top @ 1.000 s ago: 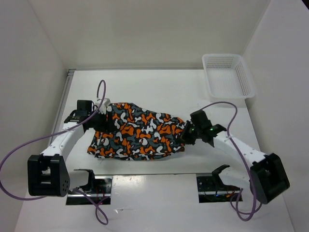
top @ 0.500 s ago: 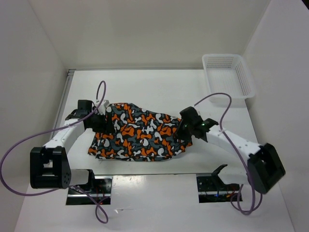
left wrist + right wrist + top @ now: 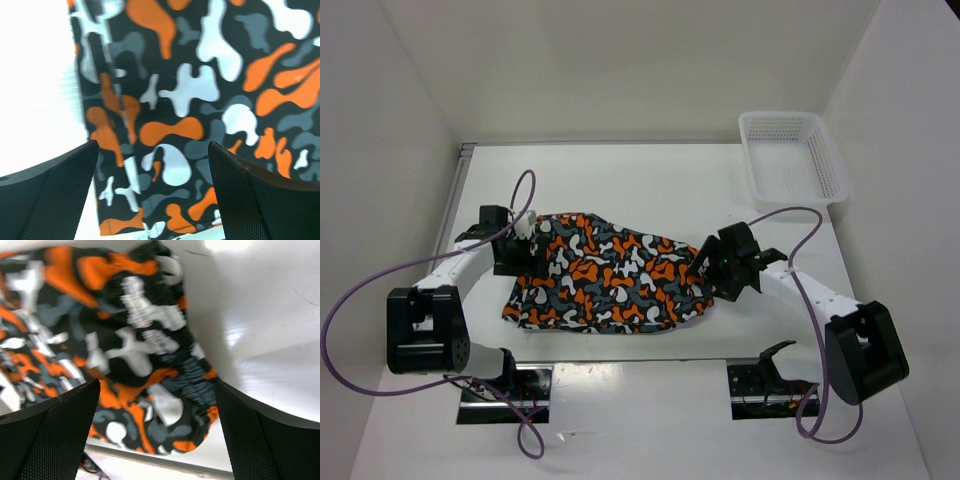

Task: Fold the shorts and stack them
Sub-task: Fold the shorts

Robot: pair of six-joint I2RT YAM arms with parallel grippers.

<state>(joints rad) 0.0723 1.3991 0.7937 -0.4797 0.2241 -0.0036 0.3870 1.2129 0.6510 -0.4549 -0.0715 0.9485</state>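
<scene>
Bright, even light fills the overhead view; beside the shorts [image 3: 200,100] the table [image 3: 35,75] blows out white in the left wrist view, and the right wrist view is blurred with table glare.

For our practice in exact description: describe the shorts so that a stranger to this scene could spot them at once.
Start at the white table and look at its middle. The shorts lie spread out there. They are the only soft, patterned thing: orange, black, grey and white blotches, unlike the plain white mesh basket at the far right corner.
</scene>
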